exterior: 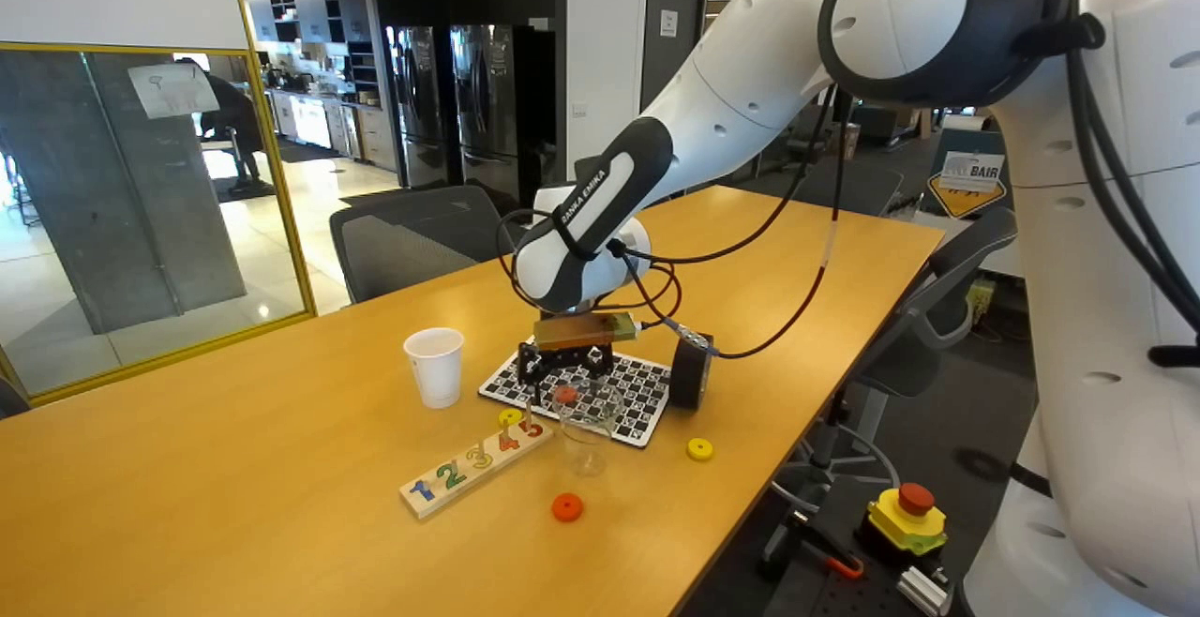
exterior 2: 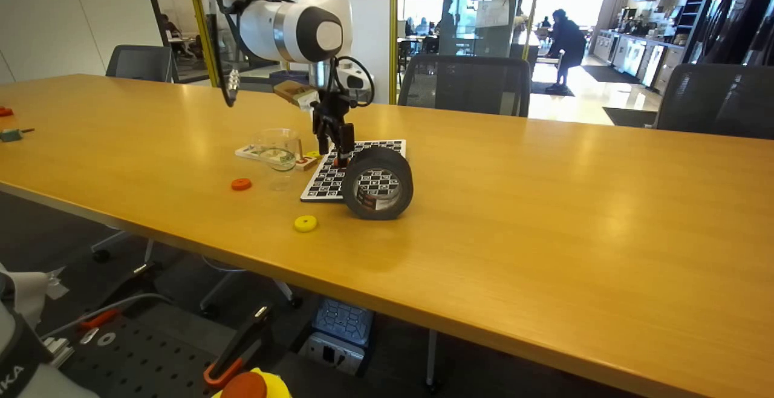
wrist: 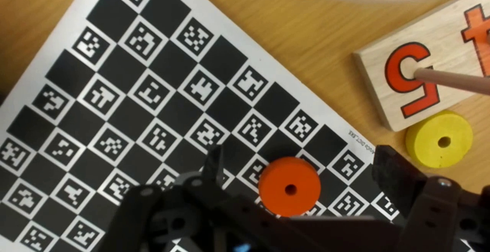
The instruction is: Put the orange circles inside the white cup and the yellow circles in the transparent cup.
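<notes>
- Hovering low, gripper (wrist: 299,163) with jaws apart, one to either side of an orange disc (wrist: 287,177), clamped on nothing.
- That disc lies flat on the checkered marker board (wrist: 153,110), in the gap with room both sides. Lifting it looks like the step in hand; a guess only.
- Yellow disc (wrist: 430,141) against or just beside the 5 end of the wooden number peg board (wrist: 446,53); contact can't be told. Not yet sorted.
- Transparent cup (exterior: 589,429) upright near both boards. No disc made out inside, so the yellow half of the job seems wholly undone.
- Second orange disc (exterior: 566,506) loose on the table (exterior: 281,467), near the transparent cup. Also left to do.
- Roll of dark tape (exterior 2: 380,155) on edge by the marker board. No part in the sorting, I judge.
- Second yellow disc (exterior: 699,449) loose too, toward the table's edge. Waiting its turn.
- White cup (exterior: 437,368) upright, beyond the peg board in an exterior view, well apart from the loose pair. Floor of it hidden; cannot tell whether anything lies there. All four discs in sight, two per colour, are outside the cups: early stage, at least four placements left.
- Mesh-backed chair (exterior: 403,242) past the table; outside the task.
</notes>
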`<state>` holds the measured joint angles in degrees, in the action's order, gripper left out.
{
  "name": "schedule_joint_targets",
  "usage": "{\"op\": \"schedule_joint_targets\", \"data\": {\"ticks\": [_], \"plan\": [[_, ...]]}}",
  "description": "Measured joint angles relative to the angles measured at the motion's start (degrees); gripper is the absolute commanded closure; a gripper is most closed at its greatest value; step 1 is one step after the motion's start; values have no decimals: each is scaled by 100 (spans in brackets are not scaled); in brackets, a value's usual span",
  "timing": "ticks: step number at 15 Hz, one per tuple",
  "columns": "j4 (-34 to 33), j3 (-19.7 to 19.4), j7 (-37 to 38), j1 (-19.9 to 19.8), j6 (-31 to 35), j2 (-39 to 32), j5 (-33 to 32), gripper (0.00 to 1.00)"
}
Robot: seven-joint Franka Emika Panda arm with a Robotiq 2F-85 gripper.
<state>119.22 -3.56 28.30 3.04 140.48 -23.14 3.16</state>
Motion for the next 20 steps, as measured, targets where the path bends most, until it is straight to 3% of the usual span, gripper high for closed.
{"op": "schedule_joint_targets", "data": {"ticks": [9, 10, 11, 18, 20], "plan": [[-2, -57, 154, 0, 136, -57, 0, 0], [-4, -63, 161, 0, 139, -74, 0, 25], [-5, -69, 168, 0, 139, -86, 0, 26], [-58, -136, 200, 8, 152, -70, 0, 79], [-90, -142, 215, 21, 152, -57, -4, 82]]}}
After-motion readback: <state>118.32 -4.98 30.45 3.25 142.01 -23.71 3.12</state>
